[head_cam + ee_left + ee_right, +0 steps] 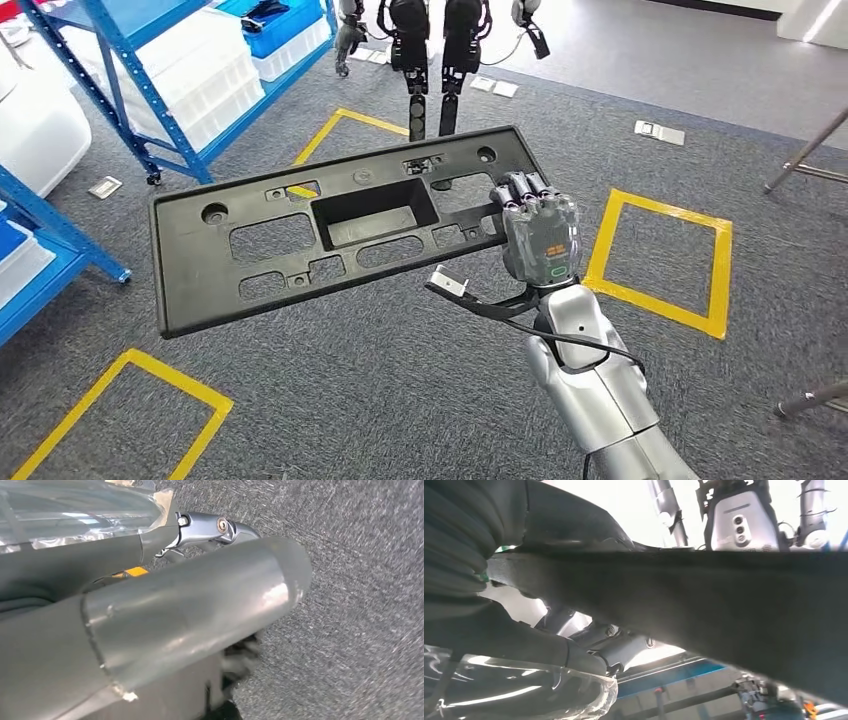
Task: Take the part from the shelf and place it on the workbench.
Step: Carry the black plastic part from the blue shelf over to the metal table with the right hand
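Head view: the right hand grips the part, a long black plastic panel with cut-outs, by one short end. Its fingers are curled over the panel's far edge at that end, pressed together, with the back of the hand facing the camera. The panel's long axis runs straight out from the fingers toward the robot's left, so nearly all of it hangs unsupported on that side, in the air above the grey carpet. It looks slightly tilted, the free end lower. A blue shelf stands beyond that free end; no workbench top is in sight, so I judge the carry is under way and the setting down is not yet done. The load sits far from the grip, and the free end will likely swing wide in any turn.

Left wrist view: the left hand hangs over carpet, holding nothing that I can make out; whether its fingers are spread or curled I cannot tell. It is the farther hand from the part.

Right wrist view: the dark panel runs away from the hand's thumb and fingers, which close on its near end from both faces.
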`<state>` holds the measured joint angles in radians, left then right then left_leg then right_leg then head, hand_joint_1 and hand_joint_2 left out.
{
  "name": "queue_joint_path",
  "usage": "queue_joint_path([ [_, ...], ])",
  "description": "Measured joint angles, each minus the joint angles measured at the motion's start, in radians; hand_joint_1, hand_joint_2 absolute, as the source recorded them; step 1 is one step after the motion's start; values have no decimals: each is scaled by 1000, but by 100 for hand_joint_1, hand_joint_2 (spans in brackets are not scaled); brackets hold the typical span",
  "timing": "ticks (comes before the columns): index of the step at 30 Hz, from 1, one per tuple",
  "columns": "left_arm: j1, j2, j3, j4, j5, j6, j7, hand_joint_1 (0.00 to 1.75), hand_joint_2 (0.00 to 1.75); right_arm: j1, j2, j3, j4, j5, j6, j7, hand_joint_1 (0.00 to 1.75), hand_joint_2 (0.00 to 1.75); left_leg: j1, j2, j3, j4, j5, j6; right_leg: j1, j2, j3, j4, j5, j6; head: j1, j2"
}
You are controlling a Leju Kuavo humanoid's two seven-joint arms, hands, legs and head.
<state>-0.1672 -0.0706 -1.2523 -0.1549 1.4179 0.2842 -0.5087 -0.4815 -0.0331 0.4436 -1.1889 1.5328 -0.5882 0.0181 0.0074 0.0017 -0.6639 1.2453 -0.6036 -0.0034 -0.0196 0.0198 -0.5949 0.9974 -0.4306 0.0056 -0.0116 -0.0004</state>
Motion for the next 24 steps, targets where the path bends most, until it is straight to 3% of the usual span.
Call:
queue_joint_path([
  [1, 2, 0, 0, 0, 1, 0, 0, 0, 0, 0, 2, 2, 3, 0, 0, 0, 175, 175, 0, -4, -25, 47, -12, 0, 1, 14, 0, 0, 0, -1, 0, 0],
  [2, 3, 1, 1, 0, 1, 0, -1, 0, 0, 0, 2, 3, 7, -1, 0, 0, 175, 175, 1, -5, -36, 59, -4, 0, 1, 28, 0, 0, 1, -1, 0, 0],
  [3, 3, 1, 1, 0, 0, 0, -2, 0, 0, -1, 2, 5, 10, -2, 0, 0, 175, 175, 2, -7, -26, 31, 24, 2, 2, 42, 2, 1, 1, -2, 0, 0],
  [4, 3, 1, 1, 0, 0, 0, -3, 0, 0, -1, 2, 6, 12, -2, 0, 0, 175, 175, 4, -16, 0, -32, 65, 4, 2, 57, 3, 1, 1, -2, 0, 0],
  [6, 3, 1, 1, 0, -3, 1, -5, 0, 0, -3, 2, 7, 14, -5, 0, 0, 175, 175, 10, -61, 61, -168, 128, 8, 4, 82, 2, 3, 2, 0, 0, 0],
  [8, 3, 1, 1, 0, -6, 2, -6, 0, 0, -6, 2, 8, 15, -9, 0, -1, 175, 175, 11, -87, 86, -226, 143, 11, 6, 103, -6, 4, 5, 9, 0, 0],
  [10, 2, 0, 1, 0, -7, 3, -8, 0, 0, -5, -2, 8, 16, -12, 0, -1, 175, 175, 8, -65, 89, -236, 146, 19, 5, 120, -18, 2, 10, 22, 0, 0],
  [12, 0, -1, 1, 0, -10, 3, -9, 0, 0, -6, -8, 9, 16, -13, 0, -1, 175, 175, 8, -39, 94, -249, 155, 33, 8, 82, -42, 32, -4, 28, 3, 0],
  [14, 1, -2, 1, 0, -15, 2, -10, 0, 0, -9, -11, 10, 16, -16, 2, 0, 175, 175, 5, -10, 96, -256, 159, 42, 10, 19, -98, 141, -54, 25, 8, 0],
  [16, 3, -2, 1, 0, -22, 2, -10, 0, 0, -4, -13, 11, 17, -19, 4, 3, 175, 175, 2, 21, 95, -256, 157, 45, 8, -3, -162, 272, -102, 27, 11, 0],
  [17, 3, -2, 1, 0, -24, 2, -9, 0, 0, 1, -14, 11, 17, -21, 6, 4, 175, 175, 1, 35, 95, -256, 157, 45, 6, -7, -174, 298, -108, 32, 11, 0],
  [18, 3, -3, 1, 0, -27, 2, -9, 0, 0, 5, -16, 11, 16, -22, 8, 5, 175, 175, 1, 49, 95, -256, 156, 44, 4, -13, -163, 280, -98, 40, 12, 0],
  [20, 3, -3, 1, 0, -30, 3, -9, 0, 0, 8, -20, 11, 14, -23, 11, 6, 175, 175, 1, 73, 98, -254, 152, 38, -2, -48, -85, 140, -49, 56, 12, 0],
  [21, 2, -3, 1, 0, -32, 3, -9, 0, 0, 8, -21, 11, 12, -23, 12, 6, 175, 175, -2, 84, 99, -252, 148, 33, 0, -72, -45, 71, -27, 57, 12, 0],
  [23, 3, -3, 1, 0, -34, 3, -8, 0, 0, 10, -23, 10, 8, -24, 13, 8, 175, 175, -7, 105, 103, -249, 141, 22, 6, -96, -9, 2, -4, 47, 11, 0],
  [24, 3, -3, 1, 0, -34, 3, -8, 0, 0, 12, -24, 8, 7, -24, 13, 8, 175, 175, -8, 116, 105, -248, 139, 17, 11, -85, -10, 1, 0, 39, 10, 0],
])
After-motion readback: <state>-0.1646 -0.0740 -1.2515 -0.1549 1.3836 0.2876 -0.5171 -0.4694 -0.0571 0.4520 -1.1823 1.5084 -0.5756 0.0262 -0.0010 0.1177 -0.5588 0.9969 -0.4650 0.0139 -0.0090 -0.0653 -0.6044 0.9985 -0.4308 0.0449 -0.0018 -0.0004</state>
